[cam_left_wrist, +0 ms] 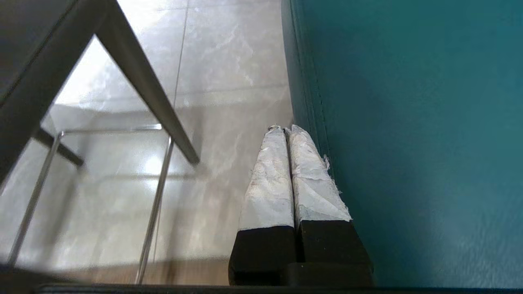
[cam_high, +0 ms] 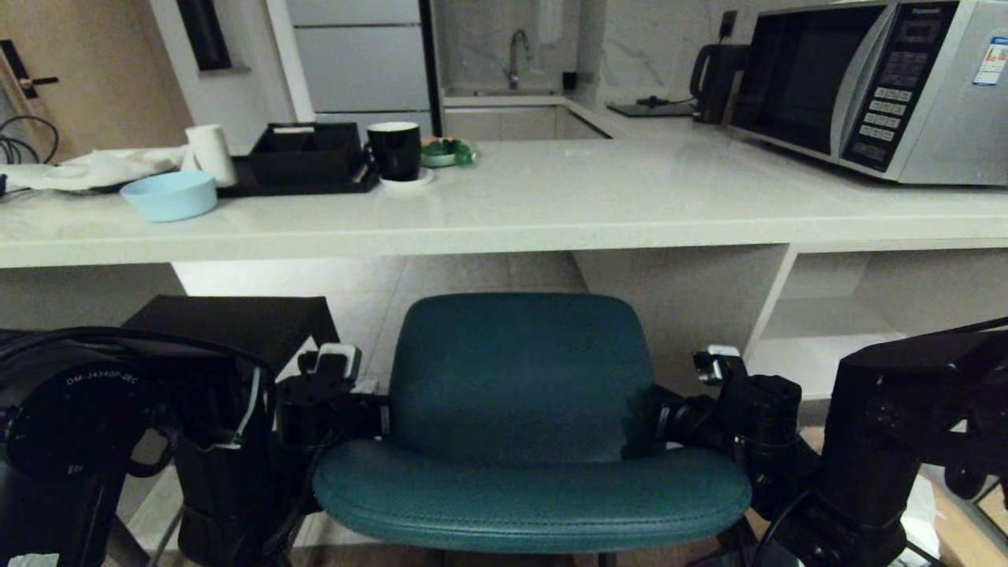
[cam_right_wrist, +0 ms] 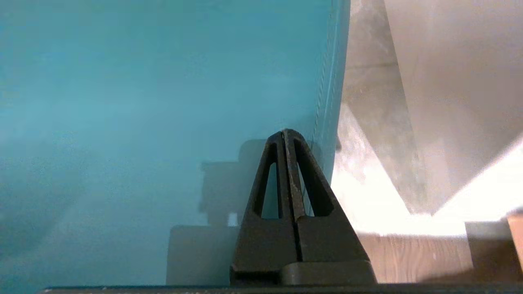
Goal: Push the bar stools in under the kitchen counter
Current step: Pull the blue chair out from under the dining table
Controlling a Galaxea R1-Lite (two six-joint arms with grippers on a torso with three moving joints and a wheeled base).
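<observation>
- The teal stool stands straight ahead of us, backrest facing the table, not yet under it.
- Our left gripper and right gripper, fingers clenched and empty, flank its backrest.
- The dark stool sits to our left.

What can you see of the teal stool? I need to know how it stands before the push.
The teal stool stands upright facing the camera, its curved, rounded backrest toward the counter and below the slab's edge. Seat and backrest look like smooth stitched leather; the legs are hidden. The left tool, shut, lies against the backrest's left edge, and the right tool, shut, against its right edge. A dark stool stands at its left.
</observation>
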